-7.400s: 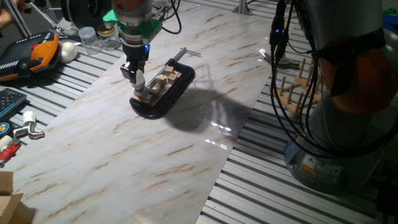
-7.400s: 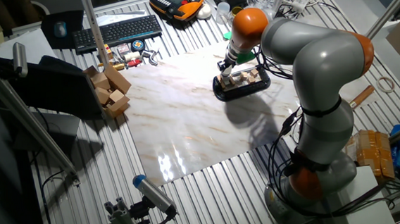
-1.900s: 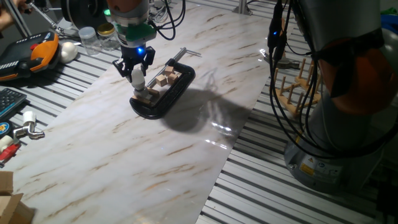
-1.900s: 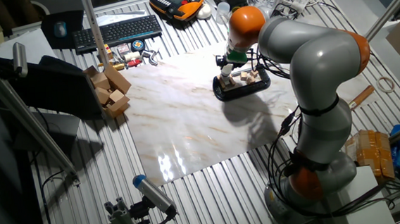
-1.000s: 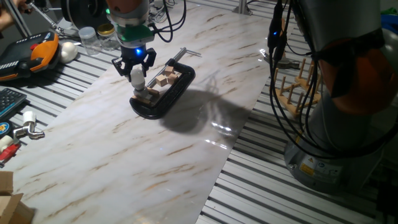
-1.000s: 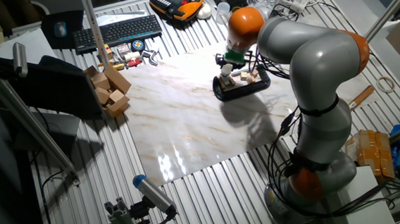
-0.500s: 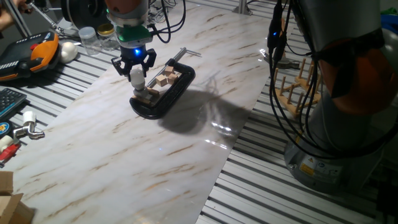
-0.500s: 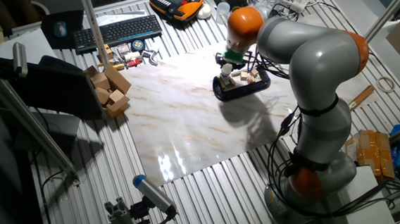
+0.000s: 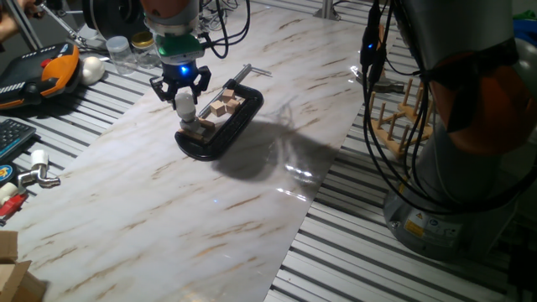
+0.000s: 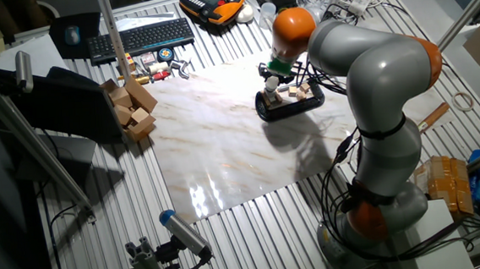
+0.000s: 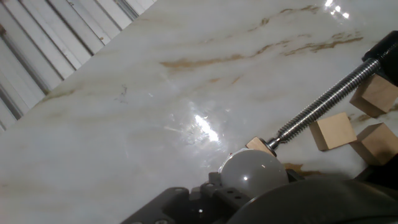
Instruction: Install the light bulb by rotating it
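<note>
From one fixed view, the gripper (image 9: 179, 86) holds the bulb (image 9: 185, 104), which stands upright at the clamp's (image 9: 220, 123) near end. The other fixed view shows the bulb (image 10: 271, 86) there too. In the hand view, the bulb (image 11: 252, 172) sits beside the clamp's screw (image 11: 323, 99).

- The light bulb (image 11: 252, 174) – frosted white glass by the look of it, smooth, with a small soft highlight.
- The tabletop (image 9: 252, 193) – marble-patterned slab, polished and glossy, throwing back bright glare.
- The clamp (image 9: 225, 127) – black, semi-gloss body; its screw (image 11: 323, 102) is bare threaded metal, shiny.
- The blocks (image 11: 331, 130) – pale raw wood, matt.
- The gripper (image 9: 179, 86) – black, matt fingers.
- The arm (image 10: 379, 65) – smooth grey shell with glossy orange joints.
</note>
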Motion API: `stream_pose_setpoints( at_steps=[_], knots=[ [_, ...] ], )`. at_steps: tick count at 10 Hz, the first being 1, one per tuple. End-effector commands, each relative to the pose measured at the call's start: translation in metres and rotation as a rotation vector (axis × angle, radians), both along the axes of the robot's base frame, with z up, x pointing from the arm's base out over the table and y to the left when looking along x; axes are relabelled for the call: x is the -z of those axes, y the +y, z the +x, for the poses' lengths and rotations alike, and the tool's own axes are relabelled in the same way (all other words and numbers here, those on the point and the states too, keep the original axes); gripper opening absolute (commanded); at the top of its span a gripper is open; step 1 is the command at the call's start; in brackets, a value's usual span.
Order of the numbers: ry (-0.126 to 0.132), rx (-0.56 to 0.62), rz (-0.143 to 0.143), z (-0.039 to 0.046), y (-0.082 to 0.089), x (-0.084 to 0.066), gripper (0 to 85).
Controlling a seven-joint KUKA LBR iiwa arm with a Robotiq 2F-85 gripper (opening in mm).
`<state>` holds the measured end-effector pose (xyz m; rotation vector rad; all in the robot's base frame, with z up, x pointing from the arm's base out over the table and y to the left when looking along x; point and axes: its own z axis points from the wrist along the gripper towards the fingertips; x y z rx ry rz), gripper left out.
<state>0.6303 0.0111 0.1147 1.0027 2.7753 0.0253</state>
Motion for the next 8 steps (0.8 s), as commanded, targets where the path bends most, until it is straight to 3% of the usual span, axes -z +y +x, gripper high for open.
stream_pose_setpoints(
  at_steps=[1,2,4,5,8],
  knots=[
    [0.002,0.0,0.001,-0.0001,0.0,0.0002,17.0],
    [0.002,0.0,0.001,-0.0002,0.0,0.0003,34.0],
    [-0.003,0.005,0.002,-0.0003,0.0002,0.0005,34.0],
    [-0.004,0.005,0.003,-0.0003,0.0004,0.0006,51.0],
    [-0.008,0.007,0.004,-0.0001,0.0003,0.0009,51.0]
  ],
)
